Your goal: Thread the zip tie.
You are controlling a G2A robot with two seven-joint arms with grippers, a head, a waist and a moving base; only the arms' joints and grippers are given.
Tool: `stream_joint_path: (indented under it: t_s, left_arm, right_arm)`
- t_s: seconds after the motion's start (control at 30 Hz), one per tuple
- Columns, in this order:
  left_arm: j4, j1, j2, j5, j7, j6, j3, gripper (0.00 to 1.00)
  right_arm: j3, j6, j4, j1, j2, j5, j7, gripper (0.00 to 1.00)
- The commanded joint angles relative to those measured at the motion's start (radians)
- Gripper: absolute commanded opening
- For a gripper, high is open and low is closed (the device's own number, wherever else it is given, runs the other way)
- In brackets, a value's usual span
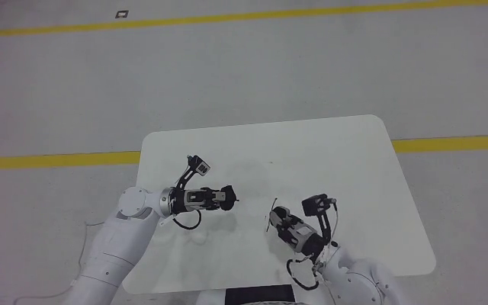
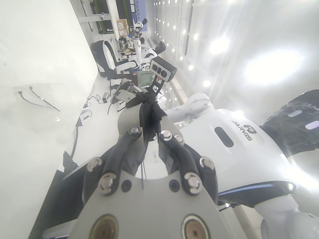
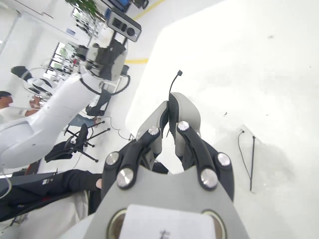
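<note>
Gripping a black zip tie [image 3: 174,82], the right gripper [image 3: 169,100] has its fingers pressed together on the strap. The tie's head end sticks out past the fingertips, held up off the white tabletop [image 1: 328,145]. The rest of the strap runs back between the fingers toward the palm.

Top view: this gripper sits over the near half of the tabletop, a little right of centre. The left gripper [image 1: 231,197] is over the near-left part and points across at it. The two tips are near each other but apart.

Left wrist view: its fingers are closed on a thin black strand [image 2: 142,175] that trails back over the palm. I cannot tell whether it is a second tie or part of the same one.

Two spare ties [image 3: 252,162] lie in a clear bag [image 3: 271,160] flat on the tabletop, near the right gripper and not touched by it.
</note>
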Motion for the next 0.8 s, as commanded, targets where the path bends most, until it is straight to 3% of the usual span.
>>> stream_joint_path:
  t_s: [0.0,0.2,0.77]
  left_arm:
    - [0.000,0.000,0.000,0.000,0.000,0.000,0.000,0.00]
    - [0.000,0.000,0.000,0.000,0.000,0.000,0.000,0.00]
    - [0.000,0.000,0.000,0.000,0.000,0.000,0.000,0.00]
  right_arm:
    - [-0.007,-0.024,-0.008,-0.023,0.001,-0.005,-0.068,0.00]
    - [-0.042,-0.101,-0.030,-0.063,0.002,-0.007,-0.254,0.00]
    - [-0.042,-0.101,-0.030,-0.063,0.002,-0.007,-0.254,0.00]
